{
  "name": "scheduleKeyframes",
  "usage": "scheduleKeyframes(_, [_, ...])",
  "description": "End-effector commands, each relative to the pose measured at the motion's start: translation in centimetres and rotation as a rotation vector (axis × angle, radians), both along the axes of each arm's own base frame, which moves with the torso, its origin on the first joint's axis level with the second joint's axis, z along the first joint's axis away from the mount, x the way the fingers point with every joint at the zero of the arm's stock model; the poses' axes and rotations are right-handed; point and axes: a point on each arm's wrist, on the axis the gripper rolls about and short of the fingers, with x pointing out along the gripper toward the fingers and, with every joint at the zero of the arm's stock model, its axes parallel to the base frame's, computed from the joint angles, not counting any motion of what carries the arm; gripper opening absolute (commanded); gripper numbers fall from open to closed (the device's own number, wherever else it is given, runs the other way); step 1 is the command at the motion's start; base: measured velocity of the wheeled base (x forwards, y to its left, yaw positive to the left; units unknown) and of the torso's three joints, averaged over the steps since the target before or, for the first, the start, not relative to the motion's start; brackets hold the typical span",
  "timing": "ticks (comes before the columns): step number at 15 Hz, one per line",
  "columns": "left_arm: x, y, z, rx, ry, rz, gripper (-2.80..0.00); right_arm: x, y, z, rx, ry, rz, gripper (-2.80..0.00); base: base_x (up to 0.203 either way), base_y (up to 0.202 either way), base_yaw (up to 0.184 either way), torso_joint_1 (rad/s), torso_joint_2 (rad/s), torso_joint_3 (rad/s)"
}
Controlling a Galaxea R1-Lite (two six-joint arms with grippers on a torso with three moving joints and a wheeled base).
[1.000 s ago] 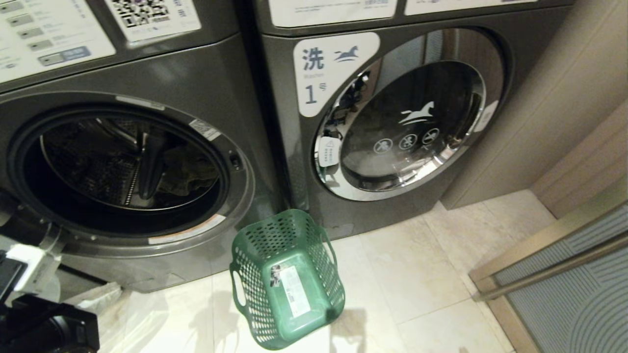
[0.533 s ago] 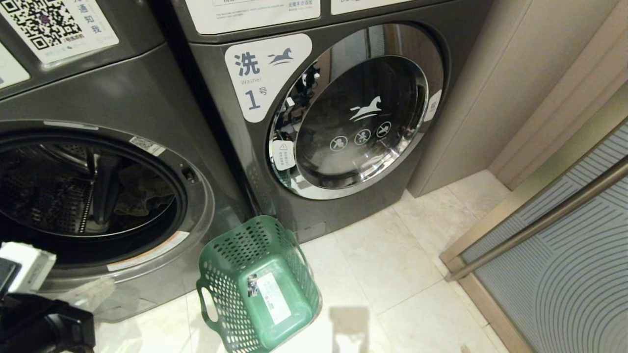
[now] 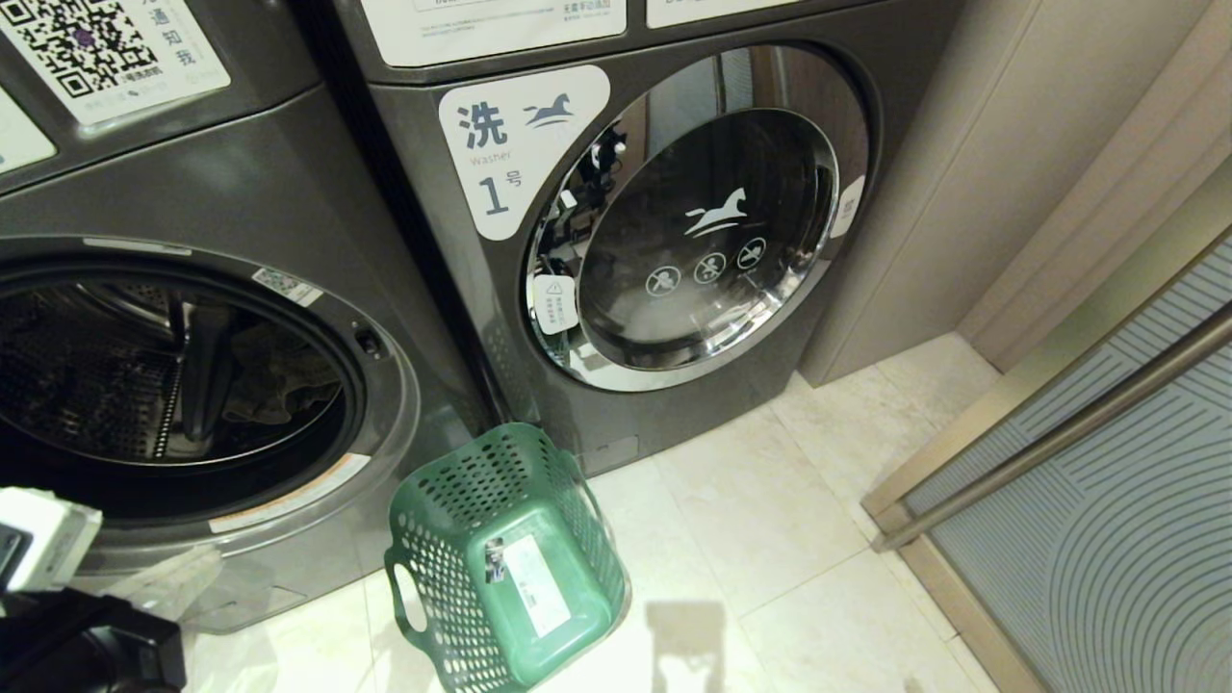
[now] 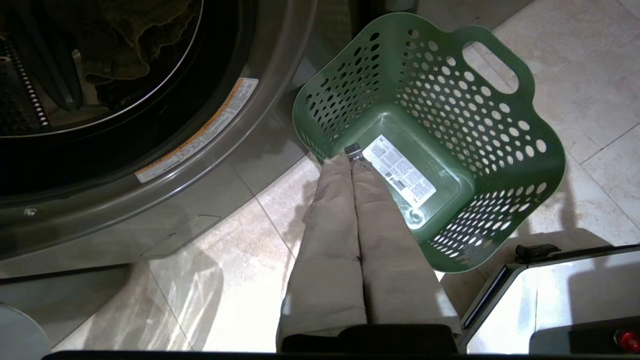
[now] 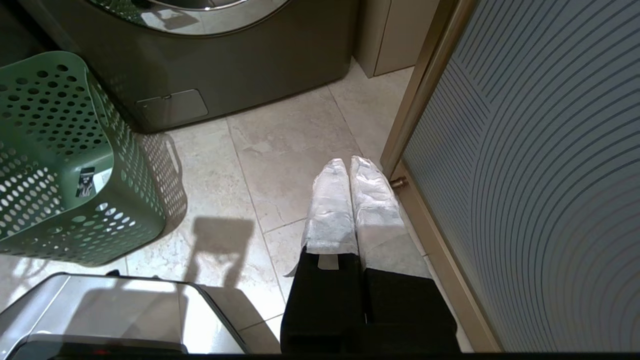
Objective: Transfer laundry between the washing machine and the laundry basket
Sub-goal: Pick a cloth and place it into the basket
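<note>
Laundry [image 4: 135, 30] lay inside drum of open washing machine [image 3: 241, 221]. Laundry basket [image 4: 440, 145] sat empty on floor tiles [image 3: 770, 520], just beside machine front. Left gripper [image 4: 350, 159] pressed closed, holding nothing, above basket rim. Right gripper [image 5: 348, 167] closed too, empty, near sliding door [image 5: 540, 175].

The right gripper [image 5: 349, 162] is being held above the pale floor tiles [image 5: 290, 145], its white-wrapped fingers [image 5: 330, 205] pressed together. Relative to the gripper, the green laundry basket [image 5: 60, 165] is being seen well apart to one side, a patterned glass door [image 5: 525, 165] just beside on the other, and a dark grey machine [image 5: 225, 60] beyond.
</note>
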Motion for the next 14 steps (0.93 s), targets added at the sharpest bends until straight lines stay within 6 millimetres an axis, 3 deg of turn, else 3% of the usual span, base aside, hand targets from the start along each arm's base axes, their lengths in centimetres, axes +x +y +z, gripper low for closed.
scheduleKeyframes(1, [0.03, 0.05, -0.04, 0.005, 0.001, 0.02, -2.8, 0.0, 0.0, 0.0, -0.001, 0.0, 0.001, -2.8, 0.0, 0.0, 0.0, 0.002, 0.0, -0.09])
scheduleKeyframes(14, [0.3, 0.1, 0.02, 0.01, -0.011, 0.025, -2.8, 0.0, 0.0, 0.0, -0.002, 0.0, 0.001, -2.8, 0.0, 0.0, 0.0, 0.003, 0.0, -0.188])
